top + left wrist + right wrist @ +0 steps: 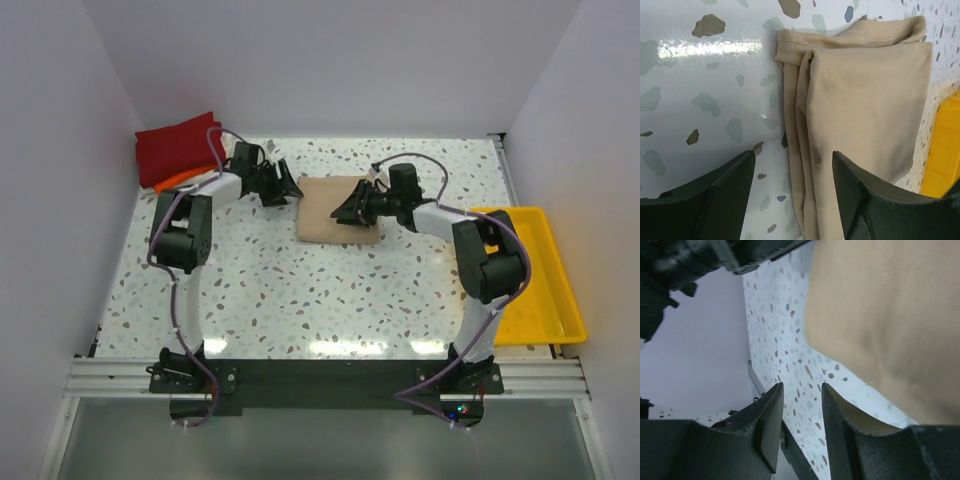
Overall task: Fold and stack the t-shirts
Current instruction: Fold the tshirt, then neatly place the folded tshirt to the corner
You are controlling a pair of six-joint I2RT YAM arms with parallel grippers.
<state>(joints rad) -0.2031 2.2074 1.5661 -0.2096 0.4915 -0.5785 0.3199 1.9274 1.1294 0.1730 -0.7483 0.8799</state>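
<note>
Tan t-shirt (318, 215) lies folded into a compact rectangle near the middle of the desk's (300, 290) far edge, flat on the surface and held by neither arm. Left end effector (792, 162) is released: jaws wide apart, nothing between them, hovering just off the shirt's left side. Its wrist view shows that side as several stacked layers, slightly bunched, with a seam or hem poking out at one corner. Right end effector (802, 387) sits over the shirt's right portion. Its jaws stand a little apart with only bare desk showing through the gap, so it reads as released too; can't tell whether it touches the cloth. The pile is in the far-left corner: dark red t-shirt (175, 148) folded on top, orange t-shirt (172, 180) peeking out along the pile's near edge. No white shirt that I can make out from here. Yellow tray (540, 320) along the right edge holds nothing I can see. My read: the fold on the tan shirt looks essentially done, maybe needing one tidy pass on the left side. What's left is the stacking: regrasp the bundle, carry it to the far-left corner and set it on the red one without it opening up. No other unfolded shirts in sight, so this looks like the last one.
</note>
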